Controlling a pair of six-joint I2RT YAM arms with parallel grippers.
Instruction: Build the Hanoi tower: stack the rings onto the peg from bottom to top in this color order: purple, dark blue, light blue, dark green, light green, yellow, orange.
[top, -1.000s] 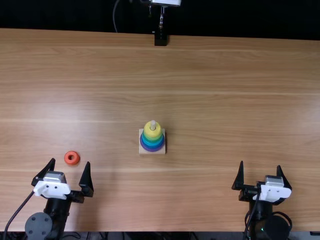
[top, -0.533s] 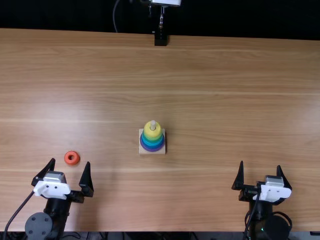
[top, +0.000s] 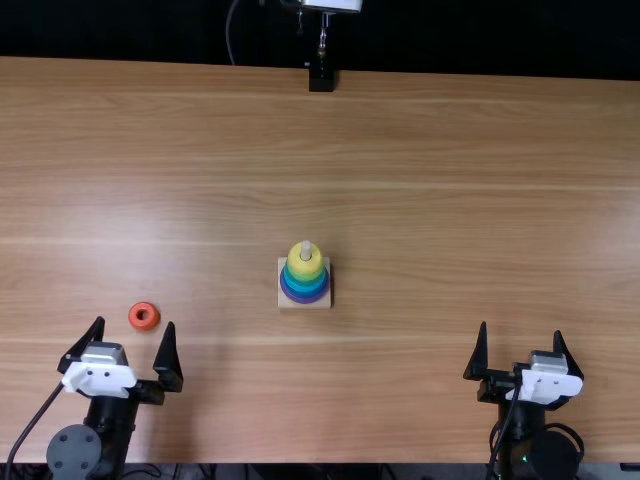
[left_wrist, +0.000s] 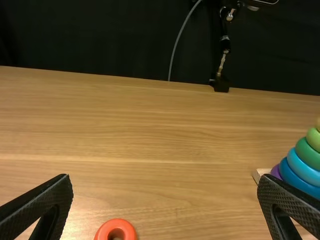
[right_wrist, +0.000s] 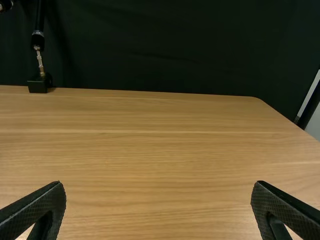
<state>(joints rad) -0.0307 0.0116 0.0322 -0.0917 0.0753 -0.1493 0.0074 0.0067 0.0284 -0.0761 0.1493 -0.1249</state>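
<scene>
In the top view my left gripper stands open at the near left, and the orange ring lies flat on the table just beyond its fingertips. The peg on its square wooden base is at mid-table, carrying rings from purple at the bottom up through blues and greens to the yellow ring. My right gripper is open at the near right, away from the tower. The left wrist view has the left gripper apart, with the orange ring and the stacked rings.
A black clamp mount with a metal rod is fixed at the far edge of the wooden table. A dark curtain hangs behind it. A cable runs beside the left arm.
My left gripper has shifted slightly to the left in the top view, still open. The right gripper, the orange ring and the tower have kept their places.
</scene>
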